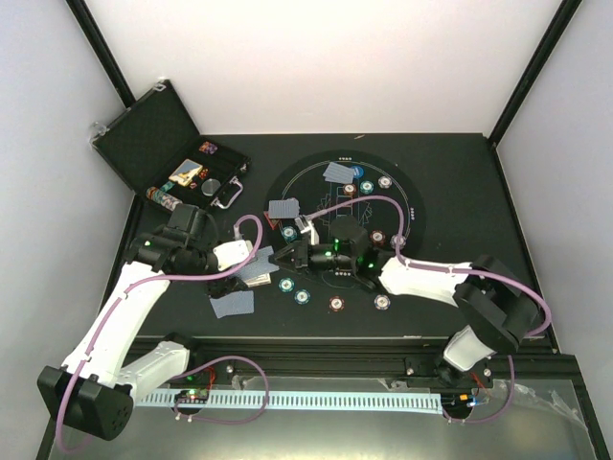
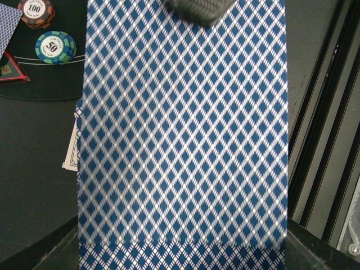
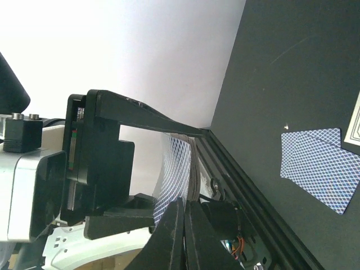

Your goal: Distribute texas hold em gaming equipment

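- The left gripper (image 1: pixel 253 270) sits low over the near left of the table, clamped narrow around the deck of cards (image 2: pixel 180 140). The blue diamond backs face up and fill its wrist view.
- The right gripper (image 3: pixel 183 220) reaches across from the right to meet it, nose to nose. Its fingers are pressed together, pinching the far edge of the top card (image 3: pixel 170 181).
- In the right wrist view that card curves up off the deck, with the left arm's black finger frame arching over it.
- A sliver of a white-faced card (image 2: pixel 71 151) pokes out from under the deck's left side.
- Just beyond the deck, on the round black mat (image 1: pixel 311 187), lie a teal 50 chip (image 2: pixel 55 46) and a brown-red 100 chip (image 2: pixel 36 11), near each other but apart.
- The red triangle marker (image 2: pixel 10 68) shows at the mat's edge, just left of those chips.
- Two face-down cards (image 1: pixel 233 304) overlap on the bare table, near and left of the grippers.
- Another pair (image 1: pixel 283 208) lies at the mat's left rim, and a third (image 1: pixel 338 172) near its far side.
- More chips ring the mat: teal ones (image 1: pixel 285 284) on the near left, a brown-red one (image 1: pixel 336 304) at the near edge and a white-grey one (image 1: pixel 382 302) beside it to the right.
- The black foam-lined case (image 1: pixel 148 134) stands open at the far left corner, with a few small pieces inside; I cannot make them out.
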`<state>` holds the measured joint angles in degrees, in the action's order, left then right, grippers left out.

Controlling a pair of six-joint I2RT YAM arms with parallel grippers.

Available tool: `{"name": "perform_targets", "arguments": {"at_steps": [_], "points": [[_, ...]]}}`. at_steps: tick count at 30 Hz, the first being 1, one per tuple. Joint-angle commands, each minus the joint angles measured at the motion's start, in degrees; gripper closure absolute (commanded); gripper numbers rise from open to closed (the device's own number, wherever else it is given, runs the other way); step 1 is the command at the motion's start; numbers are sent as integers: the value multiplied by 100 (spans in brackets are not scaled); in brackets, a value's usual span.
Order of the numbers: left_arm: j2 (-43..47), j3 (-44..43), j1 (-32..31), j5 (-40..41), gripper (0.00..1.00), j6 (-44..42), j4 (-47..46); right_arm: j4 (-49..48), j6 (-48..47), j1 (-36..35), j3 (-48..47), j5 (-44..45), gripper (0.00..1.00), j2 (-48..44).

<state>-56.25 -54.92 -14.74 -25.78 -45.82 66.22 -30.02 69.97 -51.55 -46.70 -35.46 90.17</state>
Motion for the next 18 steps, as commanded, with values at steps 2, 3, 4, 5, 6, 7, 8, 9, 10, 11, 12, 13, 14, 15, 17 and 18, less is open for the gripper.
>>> {"name": "perform_targets", "arguments": {"at_steps": [2,3,4,5,6,7,8,9,10,11,12,13,14,15,17,18], "points": [[58,-47,24,-68,98,-58,-81,-451,359,170,432,-73,99,-268],[58,-53,24,-53,98,-66,-78,-476,379,250,512,-81,99,-321],[60,-47,24,-42,98,-64,-81,-464,372,335,599,-95,99,-389],[61,-46,24,-29,98,-73,-76,-414,343,429,695,-110,99,-483],[62,-47,24,-20,98,-73,-65,-330,291,559,790,-122,99,-574],[67,-52,24,-10,99,-83,-59,-235,207,697,898,-152,99,-683],[62,-46,24,1,98,-85,-54,-115,115,865,998,-192,99,-790],[65,-46,24,7,98,-91,-49,48,11,1045,1110,-231,99,-911],[65,-46,24,4,98,-93,-55,227,-117,1229,1224,-259,99,-1020],[67,-46,24,9,98,-93,-48,384,-230,1438,1353,-293,99,-1114],[62,-44,24,5,98,-93,-55,482,-318,1659,1512,-353,99,-1203],[57,-44,24,7,98,-93,-56,555,-399,1876,1661,-401,99,-1276],[59,-44,24,-1,99,-93,-54,628,-487,2095,1820,-433,99,-1330],[53,-42,24,-8,98,-89,-56,748,-631,2279,1932,-444,99,-1373],[55,-48,24,-21,99,-91,-55,1153,-951,2647,2076,-432,99,-1407],[55,-47,24,-27,98,-89,-42,1261,-1130,2795,2119,-400,99,-1398]]}}
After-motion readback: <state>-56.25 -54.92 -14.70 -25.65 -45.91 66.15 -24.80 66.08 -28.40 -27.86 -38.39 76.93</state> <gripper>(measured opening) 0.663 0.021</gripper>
